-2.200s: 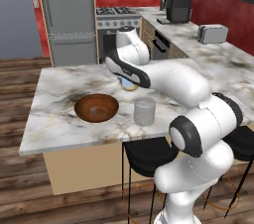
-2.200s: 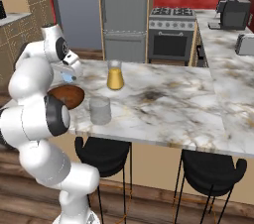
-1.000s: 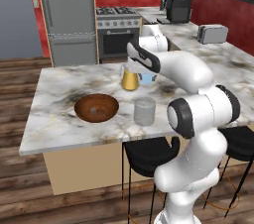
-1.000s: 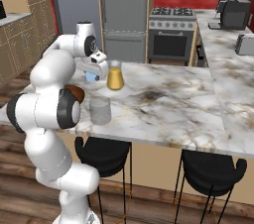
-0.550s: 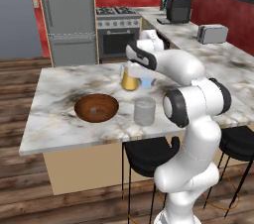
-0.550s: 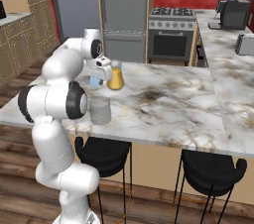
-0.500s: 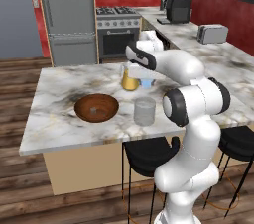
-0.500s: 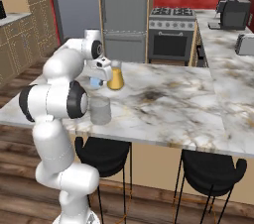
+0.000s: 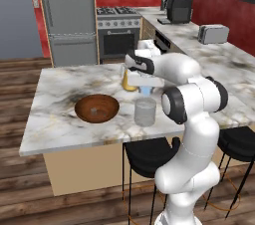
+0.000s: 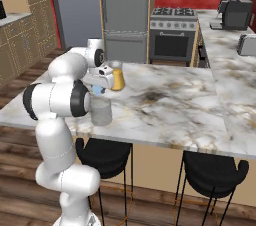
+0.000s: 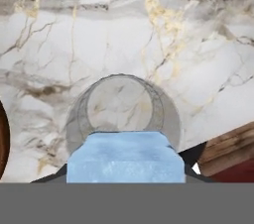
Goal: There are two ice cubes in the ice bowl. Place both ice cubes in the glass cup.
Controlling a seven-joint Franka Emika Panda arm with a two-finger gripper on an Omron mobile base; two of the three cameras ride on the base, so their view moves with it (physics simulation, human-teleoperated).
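Now | tool (image 10: 98, 89) part-open, clamped on ice cube (image 11: 125, 157) | above glass cup (image 11: 122, 114) | marble counter (image 11: 59, 34)

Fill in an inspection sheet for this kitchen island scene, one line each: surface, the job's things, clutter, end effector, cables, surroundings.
Surface: marble island counter, veined, dark smudges.
Job's things: ice cube gripped above the glass cup; the cup looks empty in the hand view; ice bowl left of the cup, a small ice cube in it.
Clutter: pitcher of orange juice behind the cup.
End effector: closed on the ice cube, over the cup.
Cables: nothing seen.
Surroundings: fridge, stove, toaster, coffee machine, black stools.
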